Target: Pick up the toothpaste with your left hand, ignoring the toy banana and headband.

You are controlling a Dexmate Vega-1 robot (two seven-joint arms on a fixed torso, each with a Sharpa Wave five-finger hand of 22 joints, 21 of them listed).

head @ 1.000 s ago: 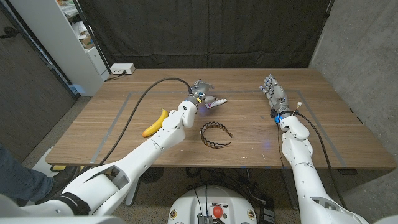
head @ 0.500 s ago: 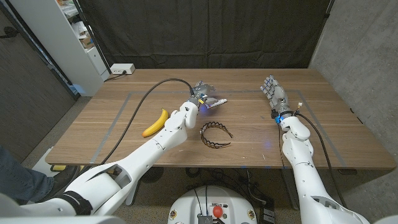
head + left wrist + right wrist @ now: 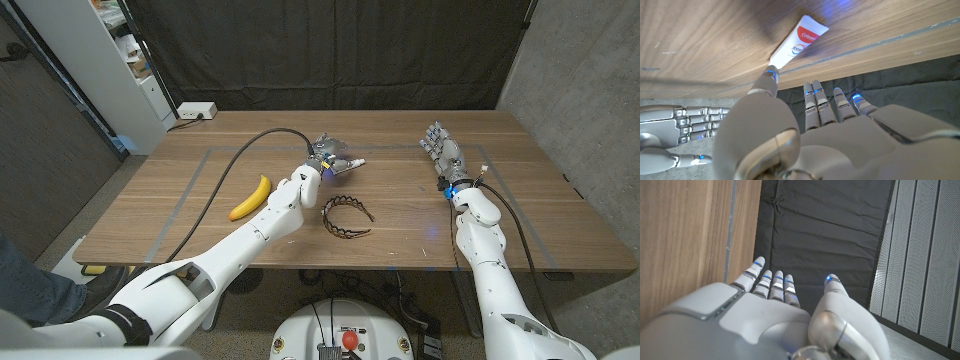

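Observation:
The toothpaste [image 3: 349,164] is a white tube with a red logo, lying on the wooden table [image 3: 400,240] past its middle. In the left wrist view the toothpaste [image 3: 798,40] lies just beyond my left hand [image 3: 805,130], whose thumb tip meets the cap end while the fingers [image 3: 827,102] stretch out straight beside it. My left hand [image 3: 326,154] hovers at the tube's left end and holds nothing. My right hand [image 3: 440,150] stands upright at the right with fingers extended and nothing in it, and it also shows as the right hand [image 3: 775,315].
A yellow toy banana [image 3: 250,197] lies left of my left arm. A black headband [image 3: 347,216] sits nearer the front edge, below the toothpaste. A black cable [image 3: 235,155] arcs over the table. A white power strip [image 3: 195,110] lies at the back left.
My left hand has crept slightly toward the toothpaste, bringing its thumb to the cap end. The tube, banana, headband and right hand have not moved.

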